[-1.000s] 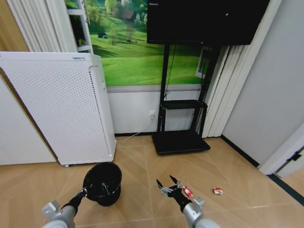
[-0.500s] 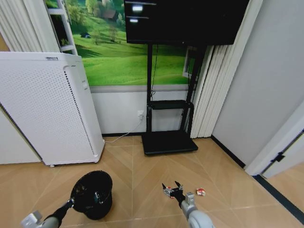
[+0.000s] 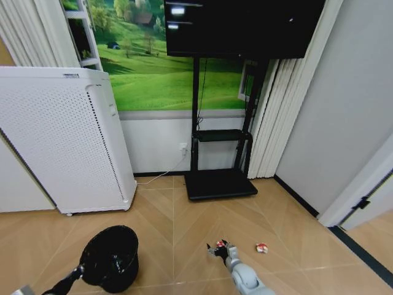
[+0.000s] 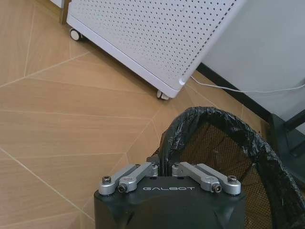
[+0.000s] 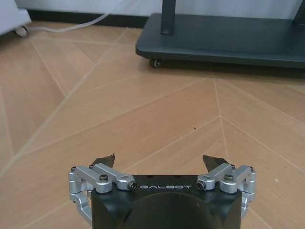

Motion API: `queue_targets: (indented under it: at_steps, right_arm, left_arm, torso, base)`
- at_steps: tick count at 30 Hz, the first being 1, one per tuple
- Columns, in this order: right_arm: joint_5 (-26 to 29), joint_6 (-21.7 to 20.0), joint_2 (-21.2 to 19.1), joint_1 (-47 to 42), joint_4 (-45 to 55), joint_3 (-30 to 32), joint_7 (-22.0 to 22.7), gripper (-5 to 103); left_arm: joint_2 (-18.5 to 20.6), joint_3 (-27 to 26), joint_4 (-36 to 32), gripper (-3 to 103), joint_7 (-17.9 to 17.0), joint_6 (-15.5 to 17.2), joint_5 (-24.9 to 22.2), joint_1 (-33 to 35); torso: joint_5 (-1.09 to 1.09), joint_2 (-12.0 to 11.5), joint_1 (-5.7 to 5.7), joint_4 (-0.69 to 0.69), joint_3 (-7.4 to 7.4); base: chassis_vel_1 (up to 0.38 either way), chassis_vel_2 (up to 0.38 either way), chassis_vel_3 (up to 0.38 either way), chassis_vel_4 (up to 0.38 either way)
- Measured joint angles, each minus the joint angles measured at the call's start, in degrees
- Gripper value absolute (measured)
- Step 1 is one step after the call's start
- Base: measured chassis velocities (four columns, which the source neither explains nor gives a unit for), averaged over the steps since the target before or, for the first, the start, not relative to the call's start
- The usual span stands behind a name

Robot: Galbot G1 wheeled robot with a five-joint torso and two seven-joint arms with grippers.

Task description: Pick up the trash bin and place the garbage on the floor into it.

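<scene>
A tall white perforated appliance (image 3: 61,138) stands against the wall and serves here as the landmark; to its right, farther along the same wall, is a black stand on a wheeled base (image 3: 220,183) carrying a dark screen. The trash bin (image 3: 110,257), small, round and black with a crumpled black liner, sits low in front of the appliance, nearer the robot, on the wood-patterned floor (image 3: 178,221). The left gripper (image 4: 162,172) has its fingers pinched closed on the bin's near rim, so the first part of the task, taking hold of the bin, appears done; whether the bin is lifted clear of the floor cannot be told. The right gripper (image 3: 219,249) hovers low over the floor, well to the right of the appliance and in front of the stand, with its jaws spread wide and nothing between them. One small red-and-white packet (image 3: 262,248) lies on the floor just beyond that gripper, farther still from the appliance. Judging from this, gathering the litter into the bin remains to be done.
</scene>
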Motion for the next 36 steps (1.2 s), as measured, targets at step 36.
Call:
queue_targets:
  at_steps: [36]
  right_arm:
    - [-4.4,4.1,3.7,5.2,-18.6,1.2,3.5,60]
  left_arm:
    - [-0.7,4.0,-2.7,6,-0.6,-1.4,0.3,-1.7]
  torso:
    - [0.00,0.0,0.00,-0.02,0.00]
  base:
    - [0.000,0.000,0.000,0.000]
